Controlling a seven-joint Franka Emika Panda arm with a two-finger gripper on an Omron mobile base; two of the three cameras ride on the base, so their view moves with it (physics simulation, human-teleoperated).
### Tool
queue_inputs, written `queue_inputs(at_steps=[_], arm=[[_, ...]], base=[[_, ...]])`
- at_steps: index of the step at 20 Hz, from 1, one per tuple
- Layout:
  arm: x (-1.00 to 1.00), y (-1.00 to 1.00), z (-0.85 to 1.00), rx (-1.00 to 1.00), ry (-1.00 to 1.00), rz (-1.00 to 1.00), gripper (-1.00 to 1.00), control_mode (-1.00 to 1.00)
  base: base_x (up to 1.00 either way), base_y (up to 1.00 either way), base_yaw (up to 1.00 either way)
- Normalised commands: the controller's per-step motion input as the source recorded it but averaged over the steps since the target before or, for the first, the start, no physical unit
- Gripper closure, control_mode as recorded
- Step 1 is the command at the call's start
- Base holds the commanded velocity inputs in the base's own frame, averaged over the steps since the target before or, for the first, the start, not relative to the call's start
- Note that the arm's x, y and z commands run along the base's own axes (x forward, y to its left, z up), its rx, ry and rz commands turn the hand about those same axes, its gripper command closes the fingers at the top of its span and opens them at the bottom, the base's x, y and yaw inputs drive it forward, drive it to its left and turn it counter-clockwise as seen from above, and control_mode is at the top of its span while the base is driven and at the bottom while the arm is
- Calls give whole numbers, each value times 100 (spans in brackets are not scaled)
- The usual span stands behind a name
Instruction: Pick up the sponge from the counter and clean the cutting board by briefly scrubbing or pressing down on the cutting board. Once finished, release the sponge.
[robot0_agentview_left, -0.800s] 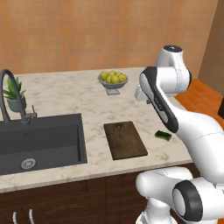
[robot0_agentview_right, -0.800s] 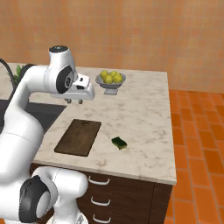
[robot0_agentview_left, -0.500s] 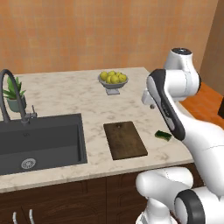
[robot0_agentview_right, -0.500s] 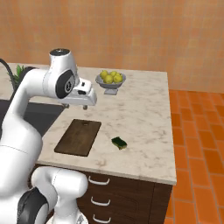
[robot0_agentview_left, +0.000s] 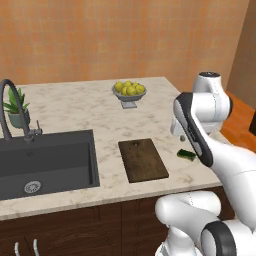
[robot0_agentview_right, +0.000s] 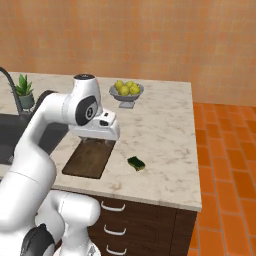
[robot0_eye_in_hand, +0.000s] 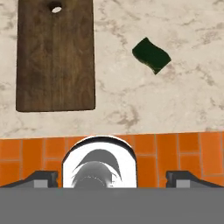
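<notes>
The dark brown cutting board (robot0_agentview_left: 144, 160) (robot0_agentview_right: 90, 159) (robot0_eye_in_hand: 56, 57) lies flat on the beige marble counter (robot0_agentview_left: 75, 110) (robot0_agentview_right: 165, 130) (robot0_eye_in_hand: 131, 100), near its front edge. The small green sponge (robot0_agentview_left: 187, 154) (robot0_agentview_right: 136, 163) (robot0_eye_in_hand: 151, 55) rests on the counter just right of the board, apart from it. My gripper (robot0_agentview_right: 100, 142) (robot0_eye_in_hand: 112, 179) hovers above the gap between board and sponge, clear of the counter. Its fingertips (robot0_eye_in_hand: 41, 178) stand wide apart, open, holding nothing. In the left base view the forearm covers most of the hand.
A bowl of lemons (robot0_agentview_left: 129, 90) (robot0_agentview_right: 126, 89) stands at the back of the counter. The dark sink (robot0_agentview_left: 45, 160), a faucet and a potted plant (robot0_agentview_left: 15, 107) (robot0_agentview_right: 25, 92) lie to the left. The counter ends at the right over orange tile floor (robot0_agentview_right: 225, 175).
The arm has swung the hand down and toward the counter's front, to above the gap between board and sponge. Sponge and board have not moved.
</notes>
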Motion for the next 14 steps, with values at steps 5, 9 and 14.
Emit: queue_inputs(at_steps=[5, 9, 14], arm=[[36, -46, -24, 0, 15, 0, -100, -100], [56, -49, -11, 0, 6, 0, -100, -100], [56, -32, -9, 3, 0, 10, -100, -100]], base=[[0, 0, 0], [0, 0, 0], [0, 0, 0]])
